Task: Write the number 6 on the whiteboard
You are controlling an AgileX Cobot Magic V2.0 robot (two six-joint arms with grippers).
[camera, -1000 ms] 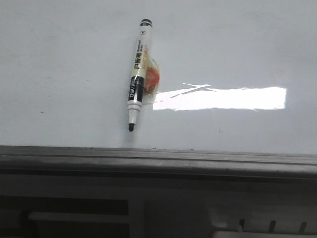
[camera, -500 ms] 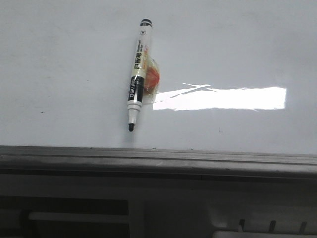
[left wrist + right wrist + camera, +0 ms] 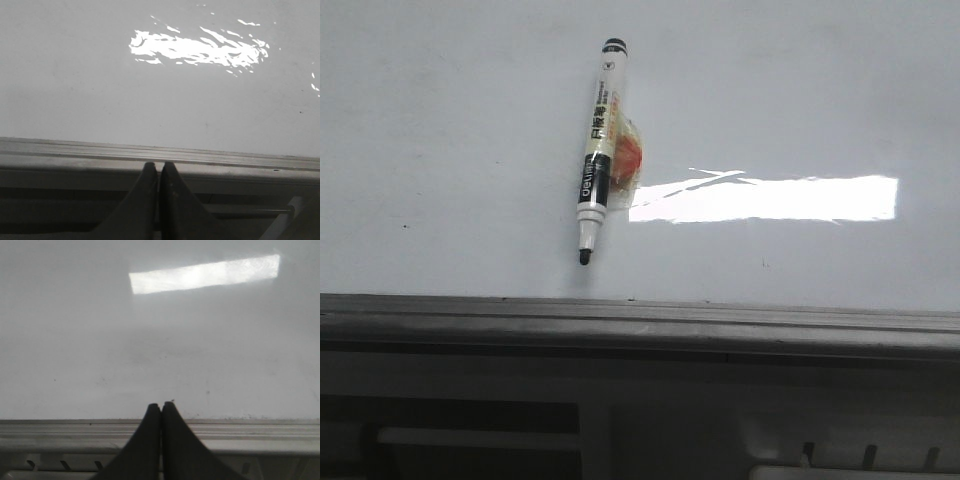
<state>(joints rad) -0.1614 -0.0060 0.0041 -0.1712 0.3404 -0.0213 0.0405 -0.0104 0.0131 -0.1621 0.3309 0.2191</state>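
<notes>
Glossy white-grey whiteboard [image 3: 800, 90] lies ahead of both end effectors; we find no number 6 drawn on it. Left end effector [image 3: 158, 167] and right end effector [image 3: 161, 407] each show fingers pressed together over the grey frame edge [image 3: 640, 320]. An uncapped black marker pen [image 3: 597, 150] lies well beyond them.

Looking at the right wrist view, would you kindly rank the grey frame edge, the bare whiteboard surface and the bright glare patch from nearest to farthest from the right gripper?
1. The grey frame edge, directly at the right gripper tips.
2. The whiteboard, its bare surface just beyond the frame.
3. The glare patch, farthest out on the board.
</notes>
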